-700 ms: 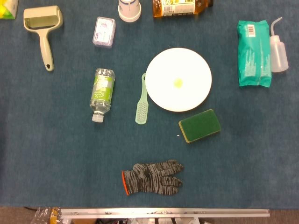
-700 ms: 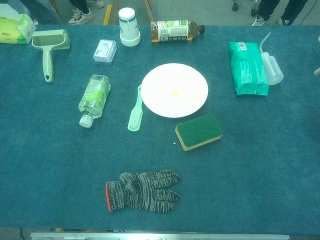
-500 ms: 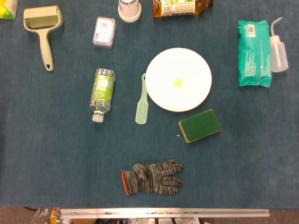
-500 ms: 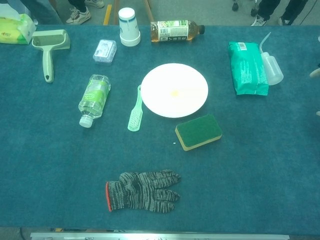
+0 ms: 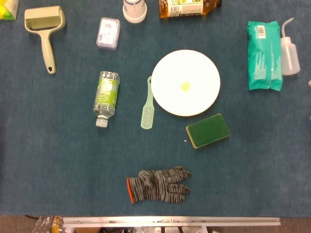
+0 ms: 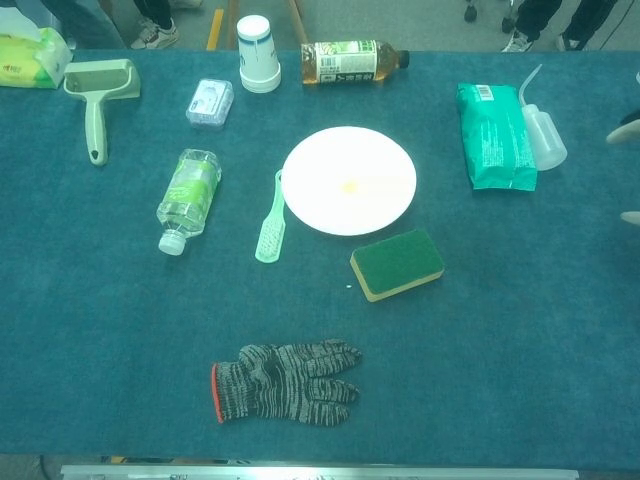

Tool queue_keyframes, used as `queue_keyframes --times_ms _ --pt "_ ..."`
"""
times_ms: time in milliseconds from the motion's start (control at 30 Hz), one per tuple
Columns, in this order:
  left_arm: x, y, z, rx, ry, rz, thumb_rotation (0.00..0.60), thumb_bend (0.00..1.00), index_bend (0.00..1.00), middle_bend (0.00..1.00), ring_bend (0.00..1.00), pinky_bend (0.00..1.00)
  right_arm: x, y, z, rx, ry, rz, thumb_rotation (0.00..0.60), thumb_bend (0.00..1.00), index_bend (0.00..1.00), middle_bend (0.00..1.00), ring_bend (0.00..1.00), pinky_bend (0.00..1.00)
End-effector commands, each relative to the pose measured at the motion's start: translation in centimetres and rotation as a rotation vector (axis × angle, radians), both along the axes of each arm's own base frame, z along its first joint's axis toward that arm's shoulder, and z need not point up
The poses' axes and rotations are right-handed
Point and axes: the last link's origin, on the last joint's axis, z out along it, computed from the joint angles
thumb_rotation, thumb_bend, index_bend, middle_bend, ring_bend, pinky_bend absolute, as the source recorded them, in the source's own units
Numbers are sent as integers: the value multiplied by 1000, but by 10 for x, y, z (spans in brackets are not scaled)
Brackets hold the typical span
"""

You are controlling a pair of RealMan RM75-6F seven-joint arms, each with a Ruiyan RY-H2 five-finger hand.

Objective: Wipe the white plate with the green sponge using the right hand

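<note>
Green rectangular sponge (image 6: 397, 264) lies well left of right hand (image 6: 628, 170), long axis slanting up to the right; grip state unclear; left hand unseen.

A lab or test room: a blue-clothed desk (image 6: 560, 330) of assorted props, bystanders' shoes (image 6: 160, 33) on the floor behind.

Right hand (image 6: 628, 170): only fingertips show at the picture's edge; its grasp state cannot be determined.
</note>
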Motion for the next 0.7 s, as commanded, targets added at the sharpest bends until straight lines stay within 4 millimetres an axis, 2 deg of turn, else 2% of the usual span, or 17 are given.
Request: queue_keyframes --times_ms 33,267,700 --pt "0 0 0 3 0 2 600 203 155 22 29 270 6 -5 -4 19 -16 27 600 0 307 242 112 218" --pt "-1 -2 0 2 -2 8 600 202 155 22 29 270 27 -19 -17 82 -41 105 600 0 307 246 114 217" --pt "-7 -4 0 2 -9 19 600 202 156 22 29 270 63 -26 -40 241 -105 201 600 0 307 246 114 221"
